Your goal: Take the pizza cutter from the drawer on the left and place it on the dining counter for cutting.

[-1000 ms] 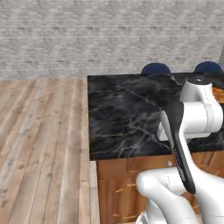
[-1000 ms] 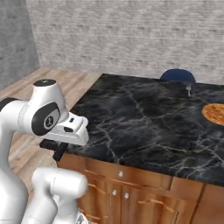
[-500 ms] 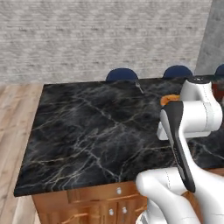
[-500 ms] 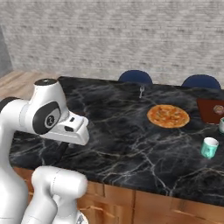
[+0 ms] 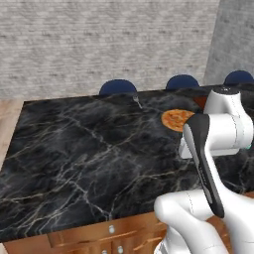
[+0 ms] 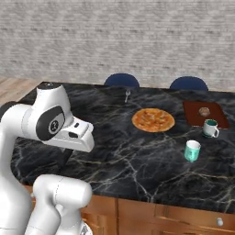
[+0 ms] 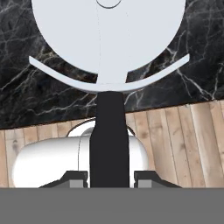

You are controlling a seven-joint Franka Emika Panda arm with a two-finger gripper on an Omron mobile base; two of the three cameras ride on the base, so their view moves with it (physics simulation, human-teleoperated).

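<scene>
The base has driven on along the dining counter (image 6: 137, 160), so a teal cup (image 6: 192, 150) and white mug (image 6: 210, 128) now show toward its right edge — a pizza (image 6: 153, 120) lies mid-slab. The gripper (image 7: 108, 178) holds a dark shaft — fingers closed on it, seemingly the pizza cutter (image 7: 108, 131).

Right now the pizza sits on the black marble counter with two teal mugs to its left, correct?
Not quite. The two mugs, teal and white-and-teal, stand to the right of the pizza, not its left, on the dining counter. The right base view shows it.
</scene>
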